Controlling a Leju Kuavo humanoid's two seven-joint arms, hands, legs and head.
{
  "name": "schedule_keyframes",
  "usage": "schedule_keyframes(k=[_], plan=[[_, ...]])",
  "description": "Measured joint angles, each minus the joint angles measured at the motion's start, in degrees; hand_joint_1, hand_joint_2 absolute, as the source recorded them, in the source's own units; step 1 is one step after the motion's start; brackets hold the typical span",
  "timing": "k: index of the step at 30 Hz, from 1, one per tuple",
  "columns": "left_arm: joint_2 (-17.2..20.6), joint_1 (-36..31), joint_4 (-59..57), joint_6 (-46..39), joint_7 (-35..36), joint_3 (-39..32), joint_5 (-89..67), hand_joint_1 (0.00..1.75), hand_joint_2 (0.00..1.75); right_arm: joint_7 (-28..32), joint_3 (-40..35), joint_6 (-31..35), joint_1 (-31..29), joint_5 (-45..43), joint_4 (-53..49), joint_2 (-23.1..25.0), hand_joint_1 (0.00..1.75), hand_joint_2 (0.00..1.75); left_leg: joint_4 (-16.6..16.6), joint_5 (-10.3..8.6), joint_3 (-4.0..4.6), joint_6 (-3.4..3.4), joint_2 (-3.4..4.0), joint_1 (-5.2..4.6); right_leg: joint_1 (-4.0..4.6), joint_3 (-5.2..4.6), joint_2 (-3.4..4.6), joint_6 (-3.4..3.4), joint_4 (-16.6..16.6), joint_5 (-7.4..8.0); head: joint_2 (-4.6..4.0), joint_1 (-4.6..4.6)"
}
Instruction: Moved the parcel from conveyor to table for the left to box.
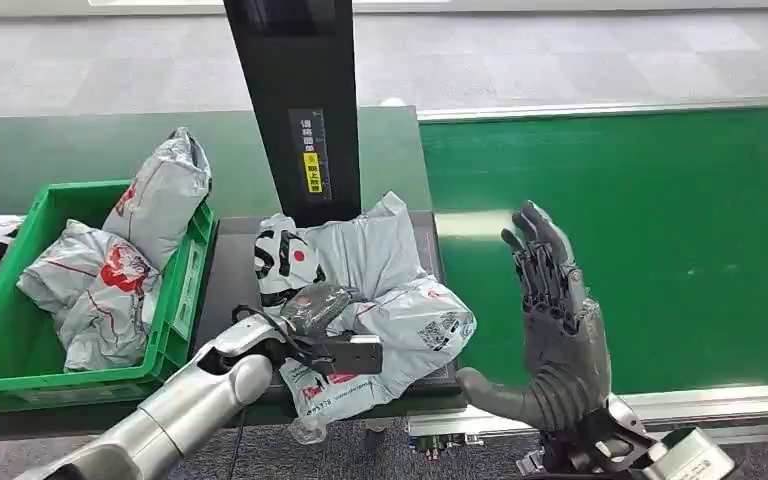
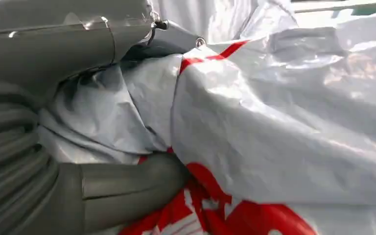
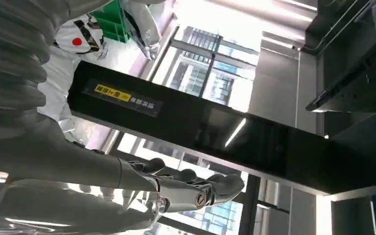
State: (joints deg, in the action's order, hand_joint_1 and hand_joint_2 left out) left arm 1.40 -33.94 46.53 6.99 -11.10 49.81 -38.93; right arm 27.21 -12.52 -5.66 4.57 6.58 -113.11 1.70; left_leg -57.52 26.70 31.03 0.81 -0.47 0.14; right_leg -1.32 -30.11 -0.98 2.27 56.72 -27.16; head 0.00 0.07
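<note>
Fingers (image 2: 127, 183) of the left hand (image 1: 315, 330) are clenched into the crumpled grey plastic of the parcel (image 1: 380, 290), which lies on the dark counter (image 1: 230, 270) at the foot of the black post (image 1: 295, 100); the left wrist view shows a thick grey thumb and another finger pressing folds of the bag with its red print. To the right of the post, the right hand (image 1: 550, 320) stands upright over the edge of the green conveyor (image 1: 660, 230), its fingers (image 1: 540, 250) spread and released, grasping nothing. Left of the post, a green box (image 1: 185, 290) touches the counter's edge and contains several more grey bags (image 1: 110, 280), one of them leaning upright against its far corner.
</note>
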Motion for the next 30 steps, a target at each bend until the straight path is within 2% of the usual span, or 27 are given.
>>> schedule_keyframes(k=[7,13,23,30], plan=[[3.15,4.94,13.55,-4.16,1.44,-1.38,2.25,1.75,1.75,0.02,0.50,-0.33,1.53,0.20,0.02,-0.02,0.00,1.75,-0.01,-0.01,0.52,-0.01,0.08,0.00,0.01,-0.60,0.08,-0.02,0.04,0.01,0.00,0.00],[5.95,11.91,30.33,-11.88,0.37,-6.59,2.56,1.75,1.75,-0.13,1.18,0.15,2.72,0.50,0.02,0.00,0.00,1.75,-0.01,0.00,0.86,-0.02,0.12,0.01,0.01,-0.97,0.13,-0.04,0.05,0.01,0.00,0.00],[5.25,20.85,53.22,-22.07,-4.57,-17.55,8.87,1.75,1.75,-2.29,1.64,2.05,3.22,1.09,0.02,0.79,0.00,1.75,-0.01,0.01,0.97,-0.03,0.17,0.01,0.01,-1.07,0.18,-0.04,0.05,0.01,0.00,0.00],[4.26,31.85,67.20,-34.17,-14.27,-26.19,13.25,1.75,1.75,-2.51,1.64,2.60,4.10,1.27,-0.35,1.05,0.00,1.75,0.00,0.06,0.98,-0.05,0.24,0.02,0.03,-1.14,0.24,-0.07,0.04,-0.04,0.00,0.00]])
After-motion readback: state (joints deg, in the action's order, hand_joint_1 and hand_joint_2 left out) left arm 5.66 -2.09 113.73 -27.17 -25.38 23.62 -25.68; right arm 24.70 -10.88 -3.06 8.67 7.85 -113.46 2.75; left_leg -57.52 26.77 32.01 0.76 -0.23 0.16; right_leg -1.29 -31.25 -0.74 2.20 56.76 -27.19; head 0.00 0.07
